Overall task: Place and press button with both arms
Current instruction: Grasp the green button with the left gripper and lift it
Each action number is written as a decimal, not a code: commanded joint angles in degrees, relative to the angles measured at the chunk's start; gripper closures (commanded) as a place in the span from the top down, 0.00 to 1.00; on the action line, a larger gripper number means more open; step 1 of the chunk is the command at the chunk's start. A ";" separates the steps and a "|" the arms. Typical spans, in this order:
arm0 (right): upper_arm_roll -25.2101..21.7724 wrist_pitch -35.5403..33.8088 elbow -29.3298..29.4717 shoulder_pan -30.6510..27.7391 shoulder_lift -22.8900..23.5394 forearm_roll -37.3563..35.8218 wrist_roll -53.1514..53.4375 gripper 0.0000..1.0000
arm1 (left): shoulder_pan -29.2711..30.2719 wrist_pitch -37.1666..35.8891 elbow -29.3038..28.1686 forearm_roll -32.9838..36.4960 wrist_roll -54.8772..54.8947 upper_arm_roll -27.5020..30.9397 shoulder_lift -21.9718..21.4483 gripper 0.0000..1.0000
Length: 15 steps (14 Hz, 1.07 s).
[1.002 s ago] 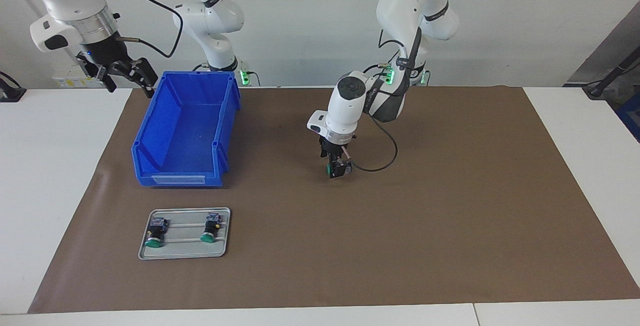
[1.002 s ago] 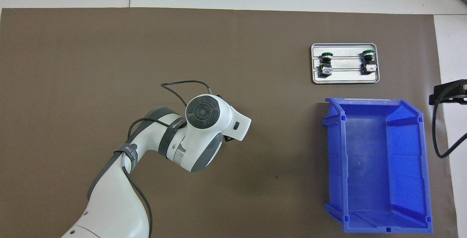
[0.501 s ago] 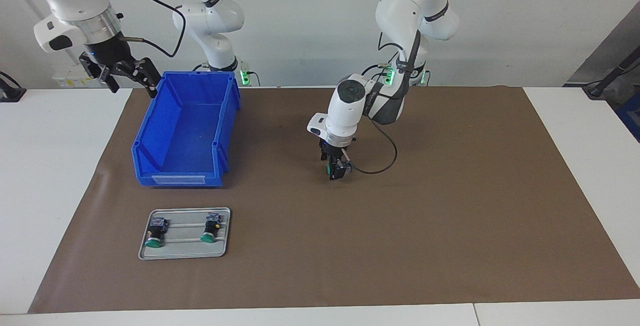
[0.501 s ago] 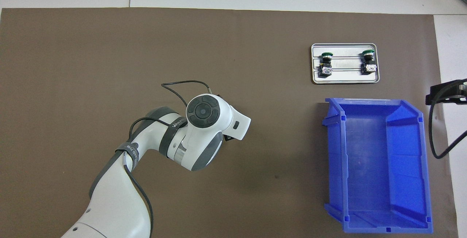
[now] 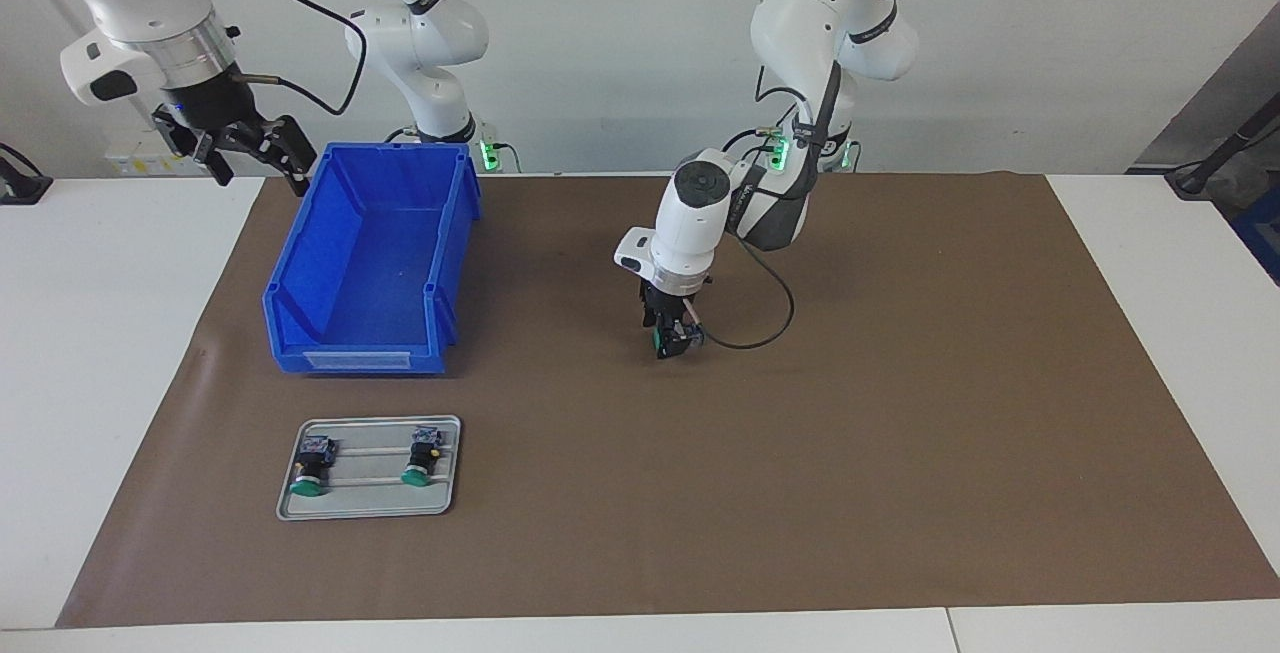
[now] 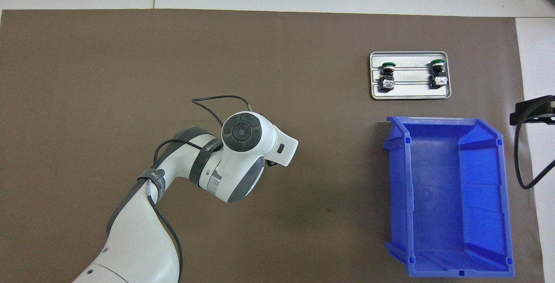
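The left gripper (image 5: pixel 672 343) is down at the brown mat (image 5: pixel 900 413) in the middle of the table, pointing straight down, with the button (image 5: pixel 676 339) between its fingers; a spot of its green cap shows at the side toward the right arm's end. The fingers appear to be at the button, though whether the grip is fully tight I cannot tell. The step in hand looks like the grasp: the button sits at or just above the mat under the gripper, and whether it rests on the mat cannot be made out. The next move, as I judge it, is for this gripper, once its grip is tight, to lift the button off the mat. The right gripper (image 5: pixel 245 148) waits in the air with its fingers spread apart, over the white table beside the blue bin (image 5: pixel 370 263), well away from the button. Two more buttons (image 5: pixel 365 463) lie in the metal tray (image 5: pixel 440 503), well apart from the left gripper, toward the right arm's end. In the overhead view the left arm's wrist (image 6: pixel 243 144) covers the gripper and button entirely, and the right gripper is cut off at the edge.
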 commanded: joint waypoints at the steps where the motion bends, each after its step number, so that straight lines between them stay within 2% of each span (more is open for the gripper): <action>1: 1.84 -0.43 0.75 -1.63 0.23 -0.34 -1.62 1.00 | -0.90 -1.81 2.66 1.58 -0.75 1.12 0.76 0.00; 5: 2.02 -0.51 0.58 -1.28 0.05 0.28 -1.09 1.00 | -0.28 -2.44 3.46 1.94 -0.83 1.47 -0.02 0.00; 8: 2.02 -0.51 0.14 -1.02 -0.56 0.36 -1.18 1.00 | 1.29 -1.74 1.53 1.94 -6.00 1.47 -3.62 0.00; 12: 2.02 -0.43 0.23 -0.75 -0.56 0.45 -1.18 1.00 | 5.85 -2.09 -1.02 1.33 -3.75 0.77 -7.41 0.00; 13: 2.02 -0.43 0.23 -0.75 -0.56 0.45 -1.18 1.00 | 6.74 -2.09 -1.02 -0.24 -2.17 0.77 -7.59 0.00; 15: 2.02 -0.43 0.23 -0.84 -0.65 0.45 -1.18 1.00 | 9.46 -1.83 -1.02 -9.26 4.05 0.86 -7.68 0.00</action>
